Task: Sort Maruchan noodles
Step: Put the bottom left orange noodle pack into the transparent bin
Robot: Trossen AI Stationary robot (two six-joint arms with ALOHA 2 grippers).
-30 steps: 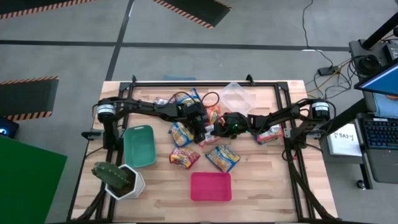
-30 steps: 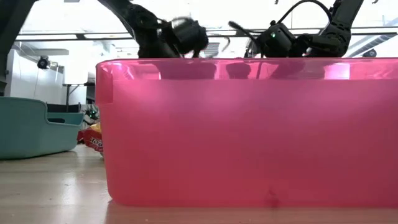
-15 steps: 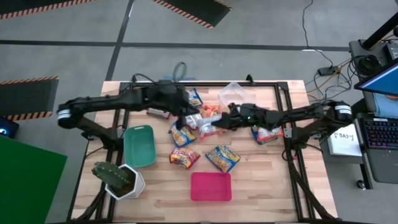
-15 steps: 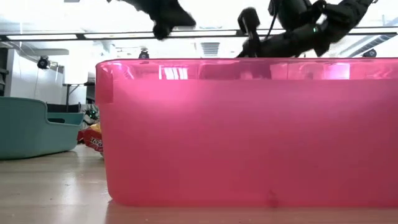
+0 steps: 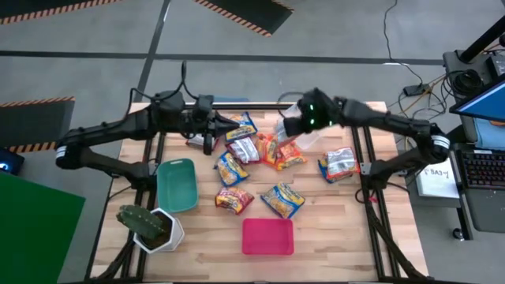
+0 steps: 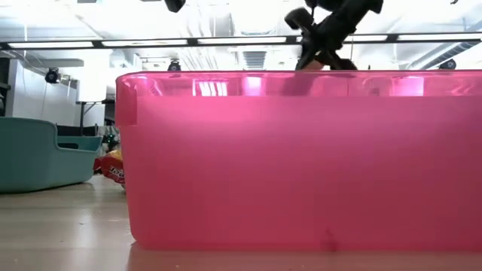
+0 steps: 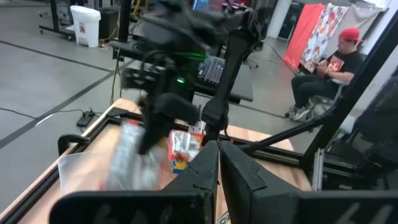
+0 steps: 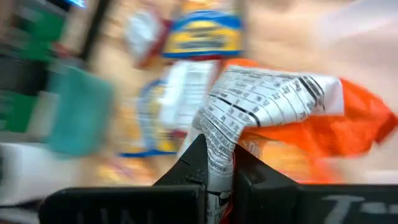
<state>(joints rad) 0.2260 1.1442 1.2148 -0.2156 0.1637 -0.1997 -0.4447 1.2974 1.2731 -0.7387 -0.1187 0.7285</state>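
Observation:
Several Maruchan noodles packets (image 5: 260, 150) lie in a loose pile in the middle of the wooden table, with others nearer the front (image 5: 282, 199) and one at the right (image 5: 339, 164). My right gripper (image 5: 293, 126) is raised over the far middle, beside the clear bin (image 5: 309, 136), and is shut on a white-and-red packet (image 8: 273, 99). My left gripper (image 5: 215, 130) hangs high over the far left of the pile, shut, with nothing between its fingers (image 7: 219, 162). My right gripper pinches a crumpled edge of the packet, on its white printed back (image 8: 217, 152), between its two fingers. The fingers slant down from the table's right. The packet is lifted clear of the table, and its white back (image 8: 354, 124) spreads out beyond the fingertips.
A teal bin (image 5: 177, 184) stands at the left, with a potted cactus (image 5: 146, 225) in front of it. A pink bin (image 5: 267, 235) stands at the near edge and fills the low view (image 6: 301, 158). A seated person (image 7: 329, 68) shows beyond the table.
Both grippers have risen from the pile. My left gripper has drawn back, shut, toward the table's far left and tipped up nearly level. My right gripper has carried the white-and-red packet up and toward the far edge by the clear bin, rolling as it went.

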